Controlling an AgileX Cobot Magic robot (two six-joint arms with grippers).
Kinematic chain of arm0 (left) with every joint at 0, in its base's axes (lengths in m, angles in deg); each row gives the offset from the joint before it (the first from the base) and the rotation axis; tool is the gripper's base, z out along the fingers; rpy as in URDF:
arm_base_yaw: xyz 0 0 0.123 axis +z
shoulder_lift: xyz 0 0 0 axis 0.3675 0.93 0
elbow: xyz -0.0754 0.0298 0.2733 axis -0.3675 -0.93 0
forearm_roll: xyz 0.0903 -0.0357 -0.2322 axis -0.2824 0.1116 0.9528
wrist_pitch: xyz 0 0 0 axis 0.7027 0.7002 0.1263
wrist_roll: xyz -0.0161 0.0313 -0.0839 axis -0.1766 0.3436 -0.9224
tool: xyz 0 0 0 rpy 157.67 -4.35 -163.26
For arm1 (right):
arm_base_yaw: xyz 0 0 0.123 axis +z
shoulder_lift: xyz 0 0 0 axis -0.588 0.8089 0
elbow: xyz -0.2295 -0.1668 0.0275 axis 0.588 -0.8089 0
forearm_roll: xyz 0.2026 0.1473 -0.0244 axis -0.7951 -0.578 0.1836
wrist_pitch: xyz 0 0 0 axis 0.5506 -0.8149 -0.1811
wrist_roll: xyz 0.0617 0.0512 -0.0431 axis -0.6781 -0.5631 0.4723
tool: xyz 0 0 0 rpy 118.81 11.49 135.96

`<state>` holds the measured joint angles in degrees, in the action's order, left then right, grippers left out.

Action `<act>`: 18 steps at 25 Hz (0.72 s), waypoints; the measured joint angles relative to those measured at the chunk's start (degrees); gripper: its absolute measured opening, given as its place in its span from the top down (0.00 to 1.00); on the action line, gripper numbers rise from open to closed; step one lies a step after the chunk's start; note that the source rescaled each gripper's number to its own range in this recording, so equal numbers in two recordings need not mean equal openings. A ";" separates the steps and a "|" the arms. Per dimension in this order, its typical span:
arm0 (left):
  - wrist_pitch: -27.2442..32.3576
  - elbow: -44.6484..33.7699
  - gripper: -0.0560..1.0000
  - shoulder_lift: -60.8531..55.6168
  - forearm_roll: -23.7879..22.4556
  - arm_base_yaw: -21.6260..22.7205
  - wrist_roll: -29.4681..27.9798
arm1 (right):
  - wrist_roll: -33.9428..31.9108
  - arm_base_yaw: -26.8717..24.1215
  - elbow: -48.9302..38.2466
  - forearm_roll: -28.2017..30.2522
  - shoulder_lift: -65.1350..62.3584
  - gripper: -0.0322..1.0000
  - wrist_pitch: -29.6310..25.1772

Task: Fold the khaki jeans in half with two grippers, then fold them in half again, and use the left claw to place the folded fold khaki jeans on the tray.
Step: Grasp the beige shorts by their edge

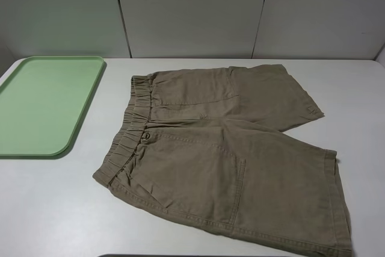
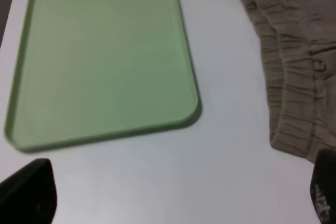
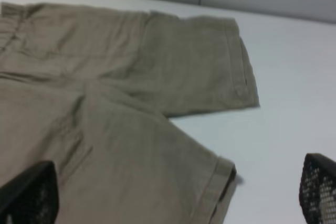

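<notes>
The khaki jeans lie spread flat on the white table, elastic waistband toward the tray, both legs pointing right. The pale green tray sits at the far left, holding nothing. Neither arm shows in the exterior high view. In the left wrist view my left claw hangs open above bare table, between the tray and the waistband, touching neither. The right wrist view has my right gripper open above the near leg of the jeans, close to its hem, with nothing between its fingertips.
Grey wall panels close off the back of the table. Bare white surface lies between tray and jeans and to the right of the leg hems. A dark edge shows at the bottom of the exterior view.
</notes>
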<state>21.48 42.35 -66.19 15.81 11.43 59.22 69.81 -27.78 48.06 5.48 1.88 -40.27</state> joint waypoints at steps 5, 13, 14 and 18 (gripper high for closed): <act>-1.86 2.47 0.00 0.62 -0.05 -3.65 5.16 | 5.24 1.55 4.18 -1.64 5.34 0.00 0.91; -2.75 2.86 0.00 15.76 -0.05 -8.96 13.92 | 13.53 6.03 7.68 -2.91 21.65 0.00 1.90; -2.82 2.86 0.00 18.10 -0.05 -9.90 15.30 | 14.69 6.65 7.68 -2.91 23.28 0.00 1.96; -3.14 2.86 0.00 25.87 -0.05 -14.15 21.76 | 20.73 10.23 7.68 -2.91 29.87 0.00 1.70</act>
<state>18.34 45.21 -40.31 15.76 -2.71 80.98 90.54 -17.55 55.74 2.57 31.75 -38.58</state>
